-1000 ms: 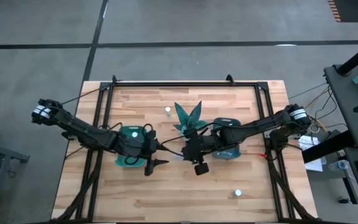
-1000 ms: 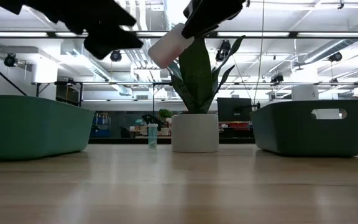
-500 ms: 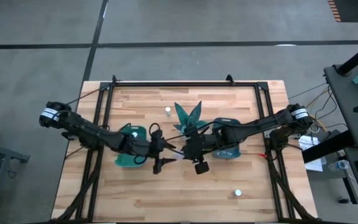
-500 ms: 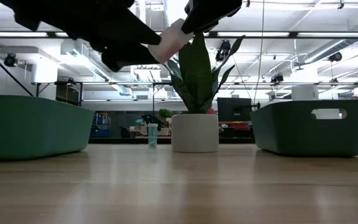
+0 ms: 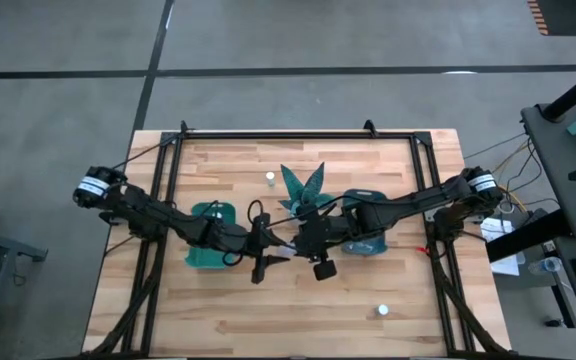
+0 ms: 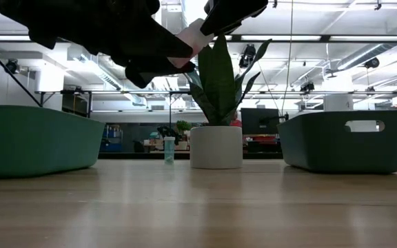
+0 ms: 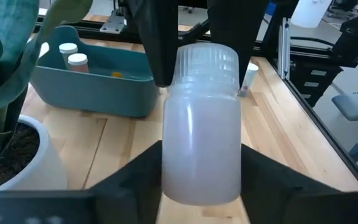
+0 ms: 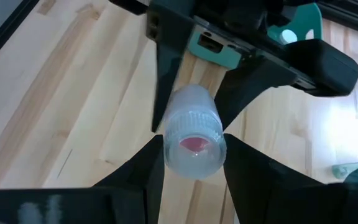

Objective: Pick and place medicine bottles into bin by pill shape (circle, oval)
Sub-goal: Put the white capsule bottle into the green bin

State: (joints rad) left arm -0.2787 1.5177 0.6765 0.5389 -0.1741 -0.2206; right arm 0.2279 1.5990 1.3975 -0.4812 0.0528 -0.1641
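Observation:
A translucent white medicine bottle [image 7: 201, 130] with a ribbed cap hangs high over the middle of the table [image 5: 286, 250], between my two grippers. My right gripper [image 8: 192, 163] is shut on its cap end; something pink shows through that end. My left gripper [image 7: 201, 183] reaches in from the table's left, and its fingers close on the bottle's body. In the low view the bottle [image 6: 193, 40] shows slanted between the two dark hands. One more bottle [image 5: 270, 178] stands on the far part of the table, another [image 5: 382, 311] near the front right. My left gripper has the bottle's body [image 7: 166, 171] between its two fingers, near the bottom end. The fingers come almost level from the table's left and lie along the bottle. My right gripper pinches the cap end [image 8: 169, 152] between its two fingers, slanting down from the table's right. The bottle is lifted clear, cap end higher.
A potted plant [image 5: 303, 190] in a white pot [image 6: 216, 146] stands just beyond the grippers. A teal bin [image 5: 208, 255] lies under my left arm. A second teal bin [image 7: 92, 84], under my right arm, holds two bottles [image 7: 73, 57].
My left gripper has gone toward the table's right edge and a little down, up to the bottle that my right gripper keeps still in the air. Its fingers now stand on both sides of the bottle's body.

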